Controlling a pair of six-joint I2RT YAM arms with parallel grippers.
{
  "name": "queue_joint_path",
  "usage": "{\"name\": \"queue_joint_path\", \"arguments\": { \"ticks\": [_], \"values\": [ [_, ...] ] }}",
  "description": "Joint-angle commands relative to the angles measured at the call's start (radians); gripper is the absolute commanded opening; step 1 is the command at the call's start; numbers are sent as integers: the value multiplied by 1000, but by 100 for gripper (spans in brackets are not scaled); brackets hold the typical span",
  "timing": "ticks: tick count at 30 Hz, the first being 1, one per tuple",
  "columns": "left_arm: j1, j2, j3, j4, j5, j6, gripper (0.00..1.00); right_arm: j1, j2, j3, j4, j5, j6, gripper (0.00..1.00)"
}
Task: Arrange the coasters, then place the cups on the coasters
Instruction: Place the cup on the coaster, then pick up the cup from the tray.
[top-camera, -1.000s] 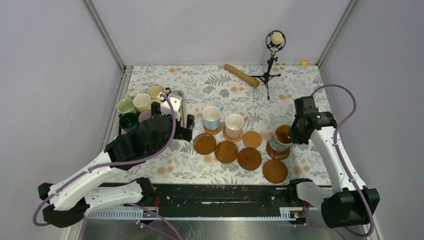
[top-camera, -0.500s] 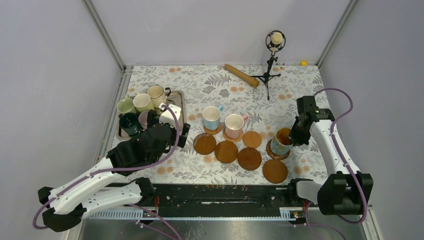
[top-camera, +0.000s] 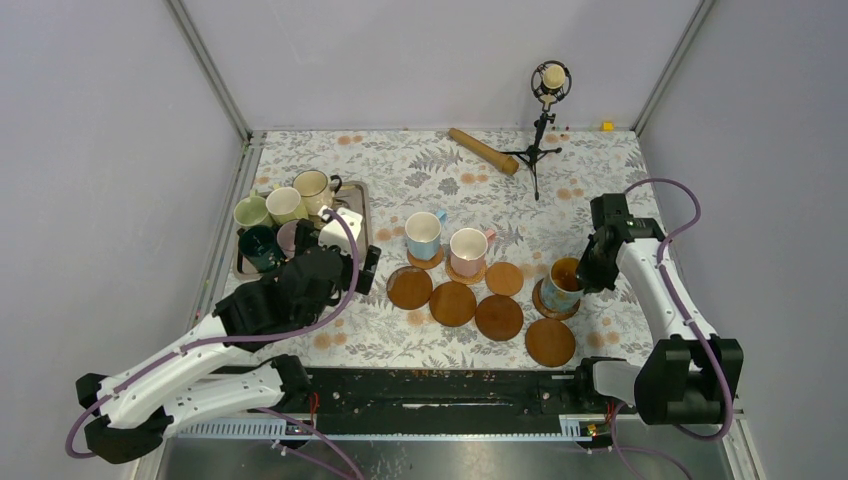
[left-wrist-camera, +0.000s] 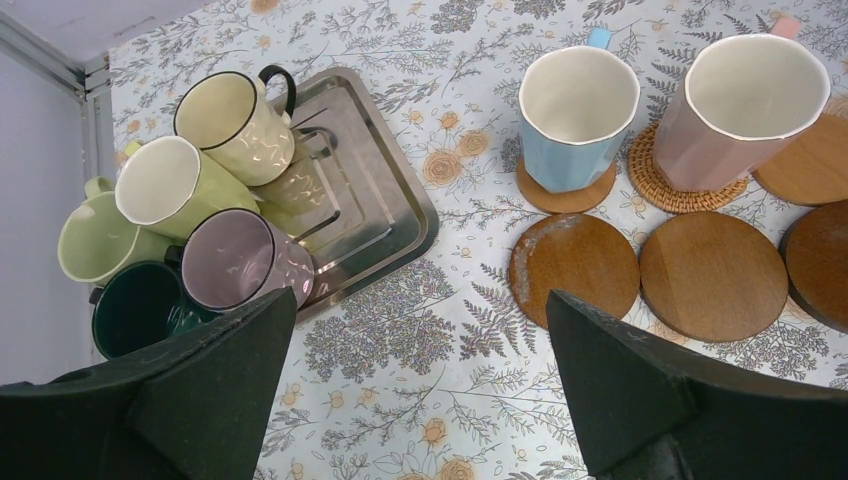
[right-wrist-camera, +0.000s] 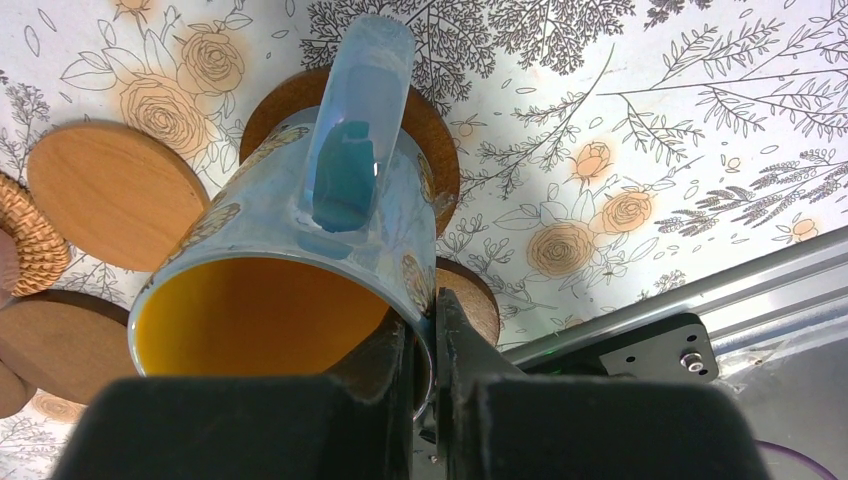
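My right gripper (right-wrist-camera: 428, 330) is shut on the rim of the blue cup (right-wrist-camera: 300, 230) with a yellow inside, one finger inside it and one outside. That cup sits over a dark coaster (right-wrist-camera: 432, 140) at the right of the row (top-camera: 553, 305). A light blue cup (left-wrist-camera: 577, 105) and a pink cup (left-wrist-camera: 745, 100) stand on coasters. Several bare brown coasters (top-camera: 453, 303) lie in front of them. My left gripper (left-wrist-camera: 420, 300) hangs open above the cloth, between the tray and the coasters, holding nothing. Mauve (left-wrist-camera: 240, 260), dark green (left-wrist-camera: 140, 305), light green (left-wrist-camera: 95, 240) and two cream cups (left-wrist-camera: 180, 185) crowd the tray's left end.
The metal tray (left-wrist-camera: 380, 190) lies at the left by the wall. A microphone stand (top-camera: 545, 120) and a wooden rolling pin (top-camera: 483, 150) are at the back. A black rail (top-camera: 440, 390) runs along the near edge, and walls close both sides.
My left arm has drawn back from the tray toward the near left, still open. My right wrist shifted slightly with the blue cup in its grip over the coaster.
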Motion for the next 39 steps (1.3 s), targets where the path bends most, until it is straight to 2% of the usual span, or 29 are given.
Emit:
{"name": "queue_joint_path", "arguments": {
  "ticks": [1, 5, 6, 9, 10, 15, 21, 23, 24, 25, 33, 37, 39],
  "values": [
    [0, -17, -11, 43, -32, 13, 99, -3, 3, 2, 35, -9, -14, 0],
    [0, -22, -13, 43, -39, 11, 99, -2, -5, 10, 35, -7, -15, 0],
    [0, -22, -14, 45, -40, 10, 99, -3, -4, 13, 35, -5, -11, 3],
    [0, -18, -11, 46, -40, 13, 99, -2, 13, 17, 23, 9, -6, 30],
    [0, -15, -9, 44, -43, 12, 99, -2, 19, 22, 10, 14, -3, 35],
    [0, -14, -8, 33, -104, -19, 99, -33, 18, 54, -1, -1, -12, 50],
    [1, -29, -4, 33, -196, -72, 99, -33, -14, 173, -48, -62, -35, 63],
    [22, -36, -6, 43, -165, -102, 99, -33, -48, 203, -37, -122, -45, 79],
    [47, -41, -5, 47, -138, -120, 99, -32, -70, 210, -28, -152, -44, 95],
    [79, -41, -2, 49, -109, -140, 99, -31, -96, 213, -16, -179, -47, 99],
    [464, 47, 39, 10, 70, -320, 97, -27, -336, 159, 47, -287, -42, 100],
    [660, 161, 56, 1, 177, -411, 94, -28, -518, -45, 265, -416, 37, 99],
    [756, 212, 66, 31, 209, -431, 92, -27, -559, -105, 343, -447, 76, 100]
  ]
}}
